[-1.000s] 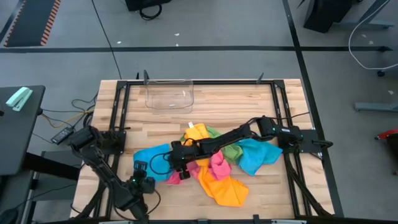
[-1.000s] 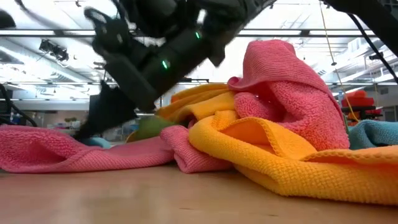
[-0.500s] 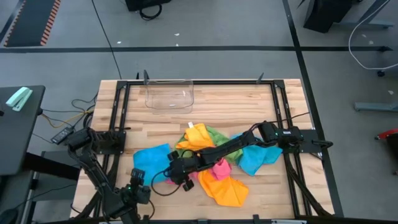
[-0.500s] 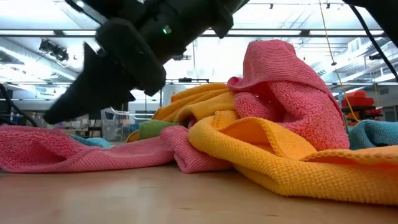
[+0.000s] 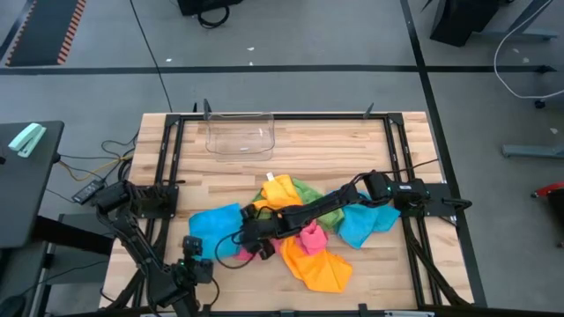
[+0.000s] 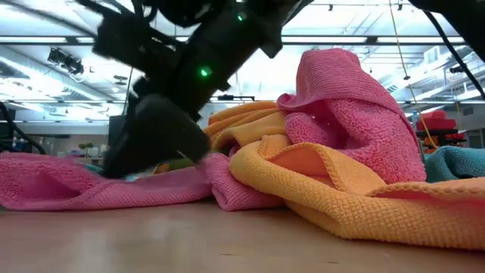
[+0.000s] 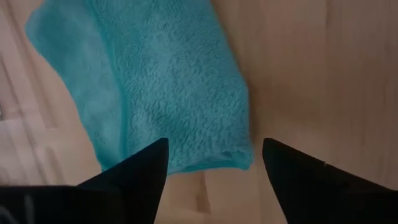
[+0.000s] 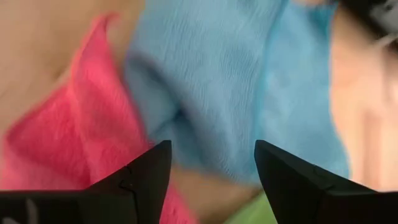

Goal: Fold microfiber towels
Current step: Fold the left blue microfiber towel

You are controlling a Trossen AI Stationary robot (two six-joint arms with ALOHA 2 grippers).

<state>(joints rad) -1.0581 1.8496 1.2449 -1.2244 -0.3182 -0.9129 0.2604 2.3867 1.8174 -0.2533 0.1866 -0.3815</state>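
Several microfiber towels lie in a loose heap mid-table: a blue one (image 5: 214, 224) at the left, pink (image 5: 309, 238), orange (image 5: 322, 269), yellow (image 5: 280, 188), green (image 5: 310, 189) and a second blue one (image 5: 366, 220). My right gripper (image 5: 251, 243) reaches in from the right, open and low over the seam between the blue towel (image 8: 236, 93) and the pink towel (image 8: 68, 137). It stands in front of the pink towel's flat end (image 6: 53, 186). My left gripper (image 5: 196, 269) is open near the table's front-left, over the blue towel's near corner (image 7: 186, 106). My right gripper hangs low, slanting down from the table's right, with its open fingers (image 6: 155, 140) just over the pink towel's left end (image 6: 189, 182). Whether they touch the cloth I cannot tell. My left gripper touches nothing.
A clear plastic bin (image 5: 241, 136) stands at the table's far edge, left of centre. Bare wood (image 5: 352, 145) lies between the bin and the heap. The black frame rails (image 5: 401, 167) run along the table's sides.
My right gripper has hardly shifted, staying near the pink towel's left end. It rolled about its own axis and stayed as low as before. My left gripper has drawn back a little toward the near-left corner. The towels lie as before.
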